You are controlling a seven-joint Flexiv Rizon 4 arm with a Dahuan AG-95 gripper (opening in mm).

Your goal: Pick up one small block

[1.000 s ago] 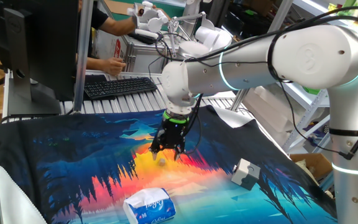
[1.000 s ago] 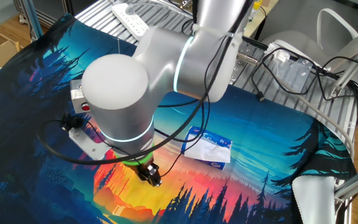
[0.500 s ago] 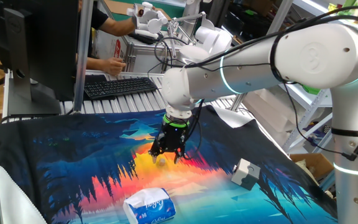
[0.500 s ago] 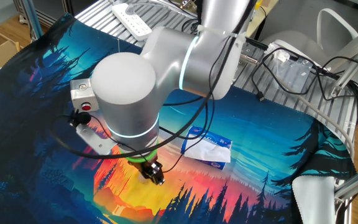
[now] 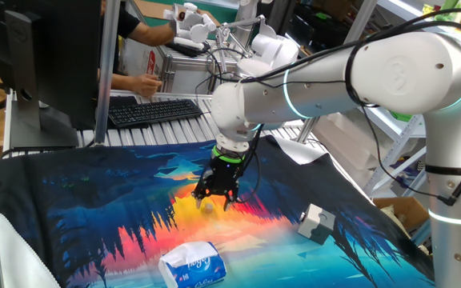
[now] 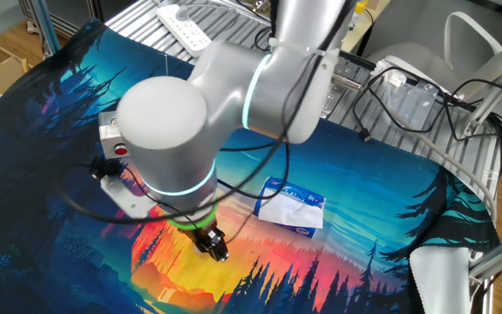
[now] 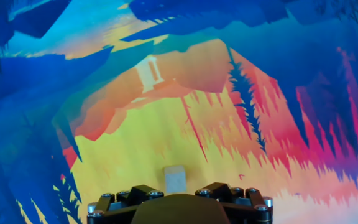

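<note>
The small block (image 7: pixel 174 179) is a tiny pale cream cube lying on the orange-yellow part of the printed cloth. In the hand view it sits just ahead of the gripper (image 7: pixel 176 196), centred between the two black fingers. In one fixed view the gripper (image 5: pixel 214 200) is low over the cloth with its fingers spread, and the block (image 5: pixel 207 206) shows pale at their tips. In the other fixed view the gripper (image 6: pixel 214 249) is down at the cloth and the arm hides the block. The jaws look open, standing either side of the block without touching it.
A white-and-blue tissue pack (image 5: pixel 192 264) lies near the cloth's front edge, also seen in the other fixed view (image 6: pixel 290 203). A larger grey-and-white cube (image 5: pixel 314 222) sits to the right. A keyboard (image 5: pixel 152 110) and a person's hands are behind the cloth.
The arm's elbow has swayed slightly sideways and back. The gripper has stayed low over the block at nearly the same spot.
</note>
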